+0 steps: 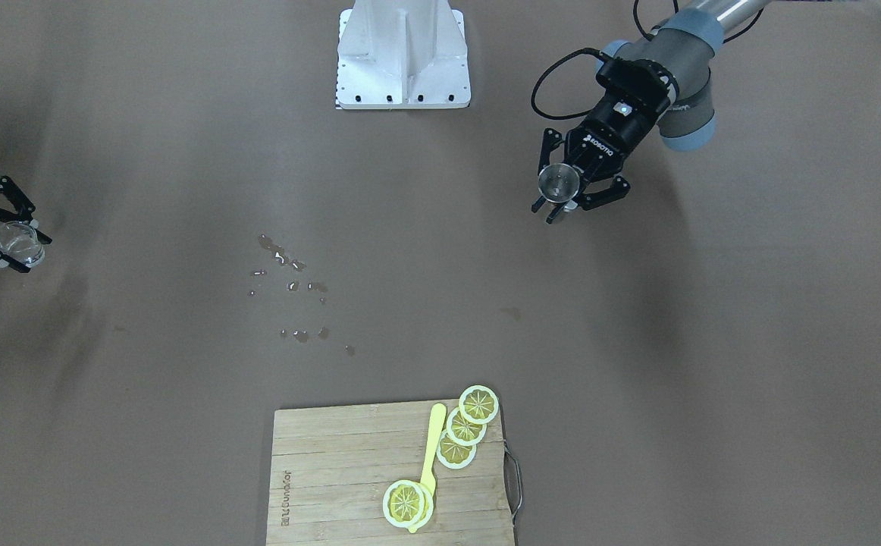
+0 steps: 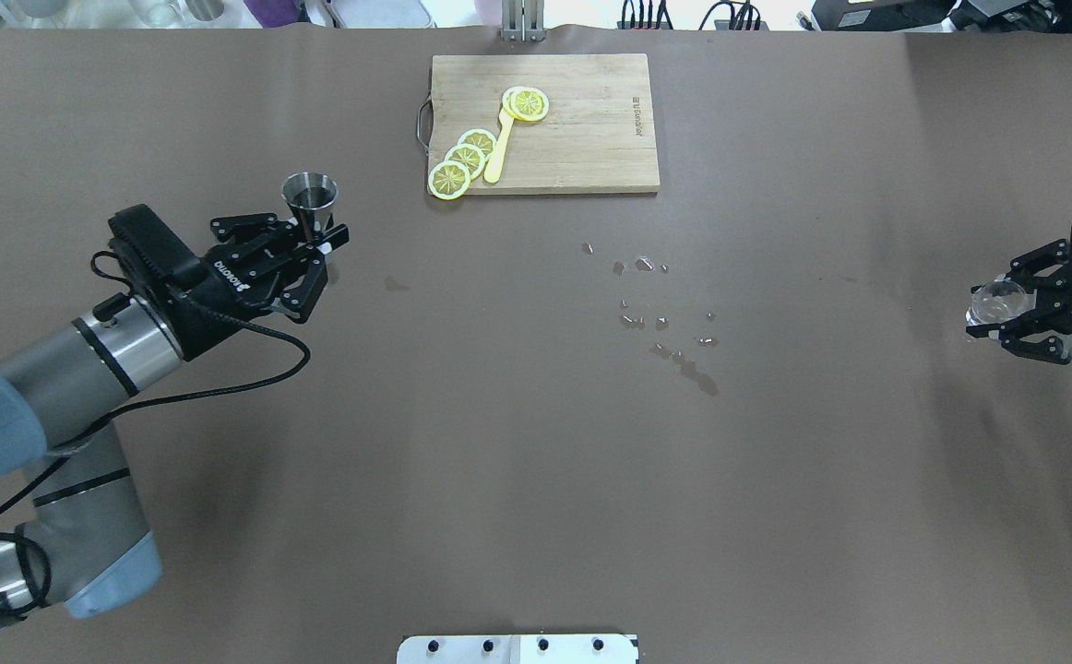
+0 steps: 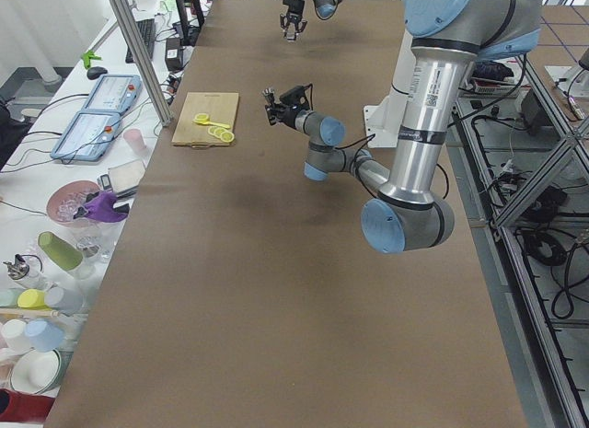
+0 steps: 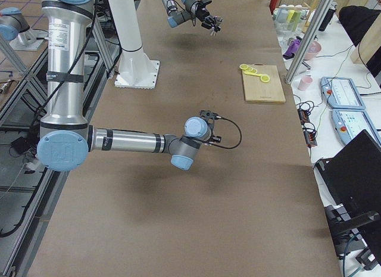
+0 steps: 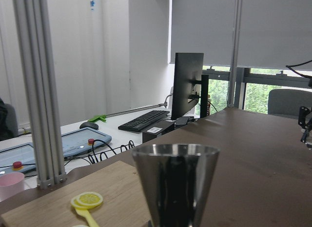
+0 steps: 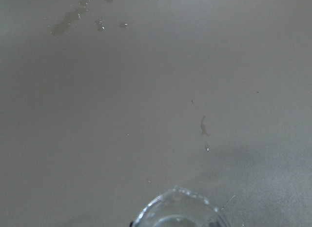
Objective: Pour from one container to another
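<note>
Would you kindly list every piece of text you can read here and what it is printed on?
"ROBOTIQ": left gripper, holding the metal jigger.
"ROBOTIQ": right gripper, holding the clear glass.
Cutting board brand mark: too blurred to read.
Left arm sticker: too small.

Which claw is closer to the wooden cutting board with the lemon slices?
Left. The left claw, gripping a metal cup, sits near the handle end of the cutting board; the right claw, gripping a clear glass, is far off at the table's opposite side.

Slvr jigger point(image 2: 308, 191), clear glass point(image 2: 995, 301), ylw lemons point(image 2: 465, 157).
</note>
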You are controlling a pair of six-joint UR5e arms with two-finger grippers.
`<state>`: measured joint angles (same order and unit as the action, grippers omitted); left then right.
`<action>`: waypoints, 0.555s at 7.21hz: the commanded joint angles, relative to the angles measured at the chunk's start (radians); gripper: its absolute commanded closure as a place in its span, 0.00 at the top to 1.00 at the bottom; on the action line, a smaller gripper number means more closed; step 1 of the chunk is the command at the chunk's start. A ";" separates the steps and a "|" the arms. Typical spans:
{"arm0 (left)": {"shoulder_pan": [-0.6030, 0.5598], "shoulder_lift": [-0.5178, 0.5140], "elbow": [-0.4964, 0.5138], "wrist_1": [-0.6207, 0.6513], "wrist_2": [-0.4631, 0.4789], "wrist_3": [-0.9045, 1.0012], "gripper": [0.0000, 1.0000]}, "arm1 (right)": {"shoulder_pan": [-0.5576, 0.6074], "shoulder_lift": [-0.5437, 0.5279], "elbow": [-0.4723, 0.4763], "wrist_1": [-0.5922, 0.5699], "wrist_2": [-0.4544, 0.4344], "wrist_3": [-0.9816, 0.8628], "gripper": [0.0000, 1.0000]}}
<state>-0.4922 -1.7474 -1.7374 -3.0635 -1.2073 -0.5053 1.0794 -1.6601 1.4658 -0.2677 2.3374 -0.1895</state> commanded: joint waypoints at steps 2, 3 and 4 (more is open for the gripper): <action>0.030 0.127 -0.125 0.277 0.287 -0.181 0.00 | 0.028 -0.029 -0.058 0.117 0.011 -0.001 0.00; 0.041 0.128 -0.125 0.361 0.378 -0.229 0.00 | 0.028 -0.029 -0.111 0.187 0.010 0.005 0.00; 0.055 0.129 -0.125 0.406 0.447 -0.246 0.00 | 0.028 -0.026 -0.154 0.246 0.007 0.019 0.00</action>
<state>-0.4522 -1.6231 -1.8600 -2.7320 -0.8552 -0.7107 1.1067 -1.6872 1.3630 -0.0915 2.3464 -0.1823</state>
